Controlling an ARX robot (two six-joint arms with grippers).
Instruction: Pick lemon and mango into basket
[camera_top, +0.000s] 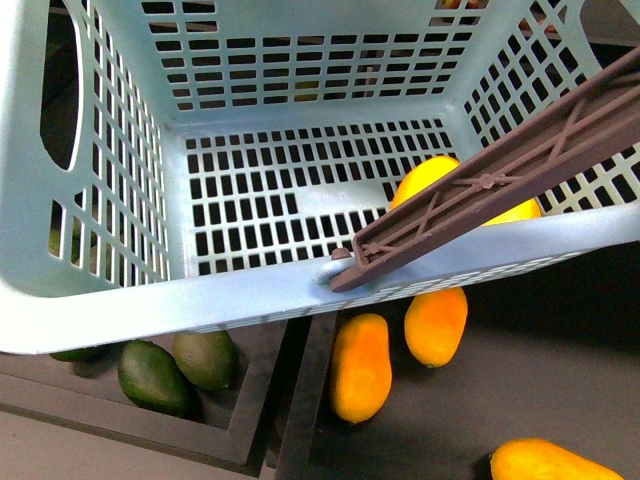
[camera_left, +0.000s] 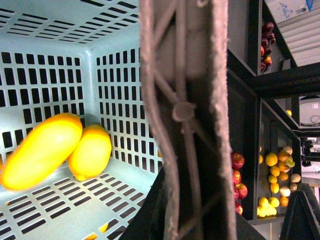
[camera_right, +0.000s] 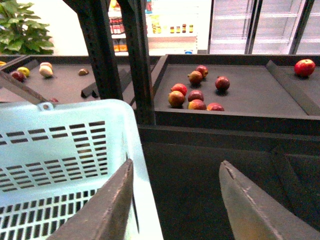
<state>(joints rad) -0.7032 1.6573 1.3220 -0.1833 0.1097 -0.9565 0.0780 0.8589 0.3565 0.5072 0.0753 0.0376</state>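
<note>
Amid dark produce shelves (camera_right: 235, 95), the mango (camera_left: 42, 150) and lemon (camera_left: 90, 152) lie touching inside the basket (camera_top: 200, 310), at its right, so the right pincer (camera_right: 175, 210), spread and empty beside it, should probably back off without clipping its wall; the left pincer's state cannot be told.

Just beyond the fingers (camera_right: 250, 210) black steel uprights (camera_right: 135, 55) rise in front of a dark display shelf (camera_right: 240, 100) with raised edges. Red apples (camera_right: 195, 95) lie scattered on the shelf, one more at its far corner. Farther past the fingertips stand glass-doored coolers (camera_right: 260, 25), a brightly lit rack of bottles (camera_right: 170, 29) and a leafy green plant (camera_right: 22, 27), all under strong white light that washes out the far wall
</note>
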